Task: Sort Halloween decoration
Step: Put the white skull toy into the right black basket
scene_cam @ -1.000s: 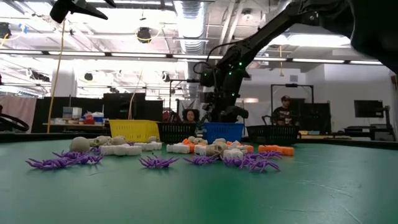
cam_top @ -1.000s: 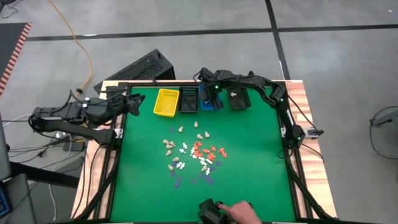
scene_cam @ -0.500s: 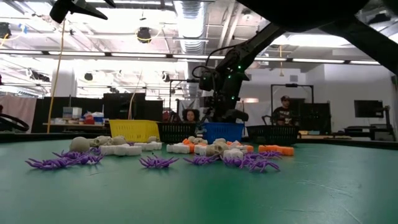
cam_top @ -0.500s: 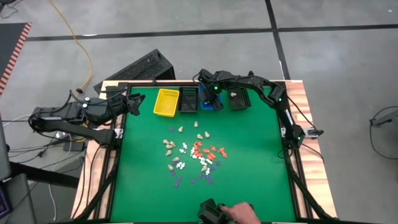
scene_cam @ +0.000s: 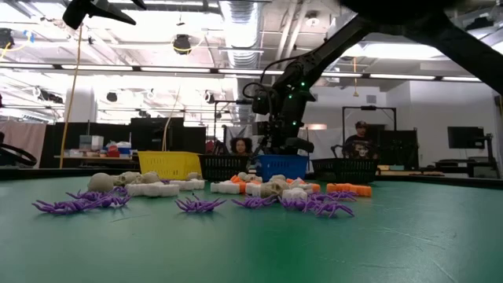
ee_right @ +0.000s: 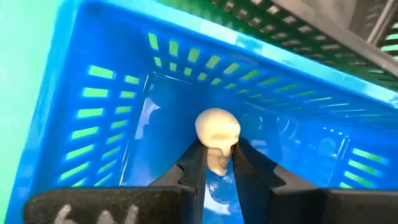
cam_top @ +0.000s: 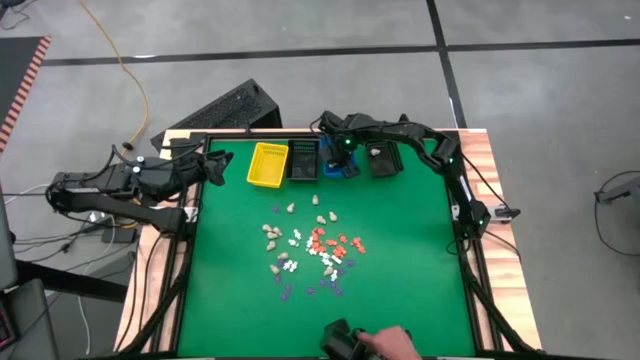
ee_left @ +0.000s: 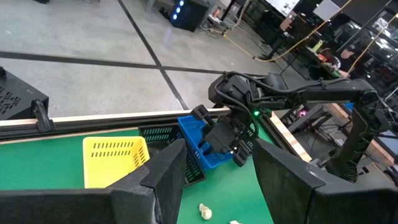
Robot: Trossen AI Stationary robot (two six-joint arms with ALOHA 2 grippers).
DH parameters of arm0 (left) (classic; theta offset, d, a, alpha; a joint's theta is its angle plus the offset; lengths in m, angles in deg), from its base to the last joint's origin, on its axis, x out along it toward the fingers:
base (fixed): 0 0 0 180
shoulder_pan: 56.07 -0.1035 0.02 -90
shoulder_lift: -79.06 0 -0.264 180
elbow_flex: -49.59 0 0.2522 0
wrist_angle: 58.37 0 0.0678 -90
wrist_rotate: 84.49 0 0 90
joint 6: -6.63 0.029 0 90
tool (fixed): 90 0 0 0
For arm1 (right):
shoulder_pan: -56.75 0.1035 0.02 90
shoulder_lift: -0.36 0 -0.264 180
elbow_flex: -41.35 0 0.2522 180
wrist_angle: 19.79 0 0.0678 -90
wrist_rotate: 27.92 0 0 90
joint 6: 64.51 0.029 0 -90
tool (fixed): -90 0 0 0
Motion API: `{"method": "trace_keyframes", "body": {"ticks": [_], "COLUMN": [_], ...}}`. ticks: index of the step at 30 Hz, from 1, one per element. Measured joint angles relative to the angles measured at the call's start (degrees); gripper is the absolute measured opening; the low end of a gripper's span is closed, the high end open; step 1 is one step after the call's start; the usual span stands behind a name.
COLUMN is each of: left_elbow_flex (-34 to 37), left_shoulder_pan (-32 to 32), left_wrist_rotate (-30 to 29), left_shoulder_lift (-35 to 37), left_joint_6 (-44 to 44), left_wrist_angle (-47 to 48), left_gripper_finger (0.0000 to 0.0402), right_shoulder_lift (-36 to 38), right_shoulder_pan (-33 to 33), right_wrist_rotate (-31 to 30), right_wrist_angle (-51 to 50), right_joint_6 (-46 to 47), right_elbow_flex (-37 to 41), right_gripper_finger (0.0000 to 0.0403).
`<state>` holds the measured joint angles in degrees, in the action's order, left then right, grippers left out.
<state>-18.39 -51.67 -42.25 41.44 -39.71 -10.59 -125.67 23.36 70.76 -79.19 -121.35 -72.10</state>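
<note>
The Halloween decoration lies as a scatter of small cream, white, orange and purple pieces [cam_top: 312,250] on the green mat's middle [scene_cam: 236,192]. My right gripper [cam_top: 343,152] reaches down into the blue bin [cam_top: 333,163] at the far edge. It is shut on one cream skull piece [ee_right: 217,129]. My left gripper [cam_top: 215,165] hangs open by the far left corner, with nothing between its fingers [ee_left: 166,177]. My right gripper pinches the skull's narrow lower part [ee_right: 217,158] between its two fingertips [ee_right: 194,163]. The fingers come steeply from above into the blue bin [ee_right: 112,93]. The round crown sticks out past the tips. Whether the skull rests on the bin's floor, I cannot tell.
A yellow bin [cam_top: 268,165] and a black bin [cam_top: 303,160] stand to the blue bin's left, another black bin [cam_top: 382,160] to its right. A person's hand [cam_top: 385,342] holds a dark object at the near edge. Open green mat lies on both sides of the pile.
</note>
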Motion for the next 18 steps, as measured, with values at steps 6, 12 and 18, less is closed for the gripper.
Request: {"method": "trace_keyframes", "body": {"ticks": [6, 12, 18], "left_elbow_flex": [0.0, 0.0, 0.0], "left_shoulder_pan": [0.0, 0.0, 0.0], "left_wrist_rotate": [0.0, 0.0, 0.0], "left_shoulder_lift": [-0.01, -0.01, -0.01], "left_joint_6": [0.12, 0.17, 1.08], "left_wrist_angle": [0.0, 0.0, 0.0], "left_gripper_finger": [0.0176, 0.0176, 0.0176], "right_shoulder_lift": [2.32, 2.92, 3.3], "right_shoulder_pan": [-1.08, -2.54, -5.32], "right_wrist_rotate": [-0.39, -0.11, 0.48], "right_wrist_angle": [-2.47, -9.79, -20.28], "right_joint_6": [1.08, 6.18, 12.68], "right_elbow_flex": [-0.82, -6.2, -13.22], "right_gripper_finger": [0.0092, 0.0092, 0.0092]}}
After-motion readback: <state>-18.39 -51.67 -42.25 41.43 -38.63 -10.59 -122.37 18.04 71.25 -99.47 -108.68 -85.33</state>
